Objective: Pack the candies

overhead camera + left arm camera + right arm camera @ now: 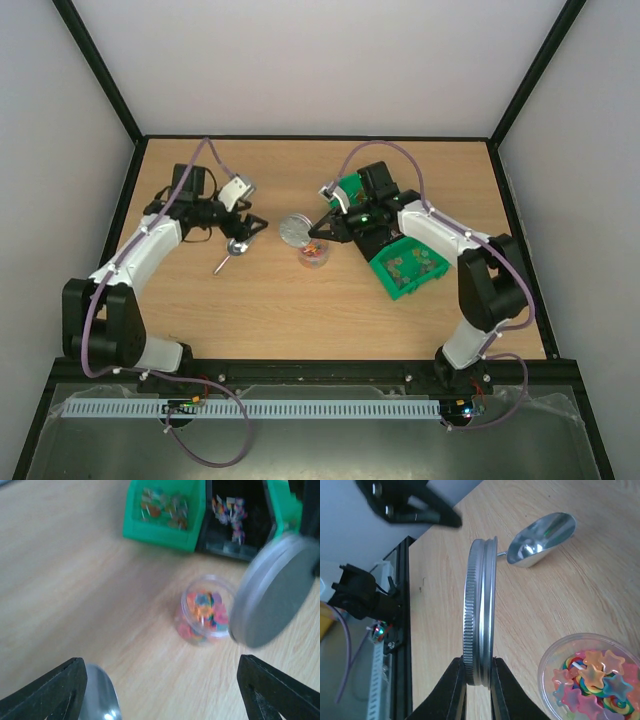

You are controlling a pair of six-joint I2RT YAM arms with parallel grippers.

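Just beside the clear jar [592, 680], on the side toward your left arm, your right end effector [479, 672] is clamped on the rim of the round silver lid [480, 605]. It holds the lid on edge above the wooden surface [580, 595]. The lid is close to the jar's mouth but does not cover it, and in the left wrist view it stands tilted at the jar's edge.

The candies [600, 680] lie inside the jar. They are small star shapes in pink, orange, yellow and blue. The jar stands upright with its mouth uncovered.

Past the lid from the jar, the metal scoop [542, 537] lies on the surface. Your left end effector [160, 695] hangs just above the scoop with its fingers [50, 690] spread wide, gripping nothing.

On the jar's far side, toward your right arm, sit the green bins [162, 535]. They hold more small coloured pieces, too blurred for you to make out.
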